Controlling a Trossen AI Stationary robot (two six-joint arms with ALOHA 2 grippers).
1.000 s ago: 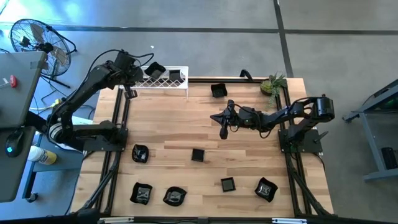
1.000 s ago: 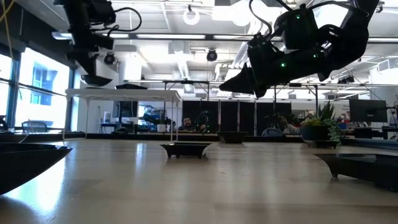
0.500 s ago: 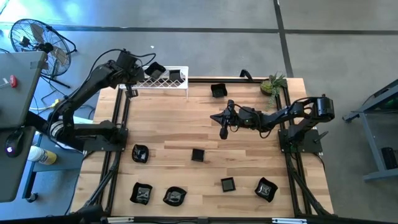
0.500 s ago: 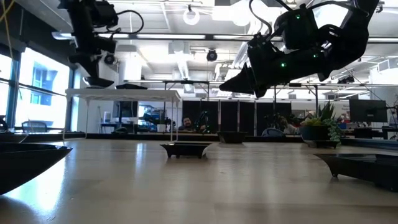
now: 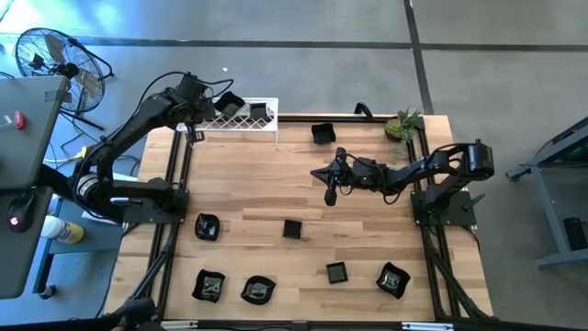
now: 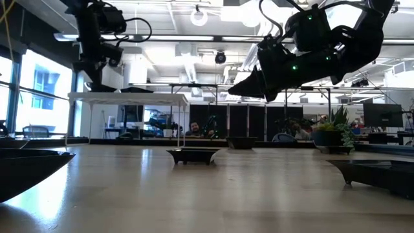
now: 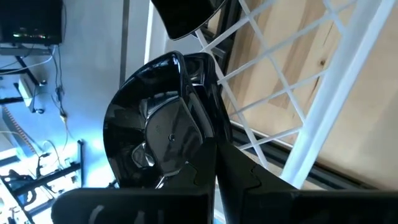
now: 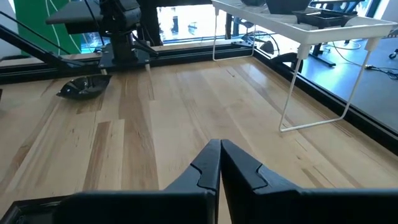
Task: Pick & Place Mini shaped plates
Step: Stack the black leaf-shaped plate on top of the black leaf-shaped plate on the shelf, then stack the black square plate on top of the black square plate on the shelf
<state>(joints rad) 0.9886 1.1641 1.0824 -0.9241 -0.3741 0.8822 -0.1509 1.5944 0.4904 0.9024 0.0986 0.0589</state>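
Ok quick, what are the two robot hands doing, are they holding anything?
Left gripper: shut, holding nothing, beside a black dish, at the white rack.
Right gripper: shut, holding nothing, above the table.

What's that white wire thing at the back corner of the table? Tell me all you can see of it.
The rack is a small raised shelf of white wire mesh on thin white legs, standing upright at the table's far left corner. Its top is a lattice of crossing wires, plainly seen in the left wrist view. A few glossy black plates rest on it. The left gripper, shut beside a plate, is at its left end; whether that plate touches the mesh cannot be told.
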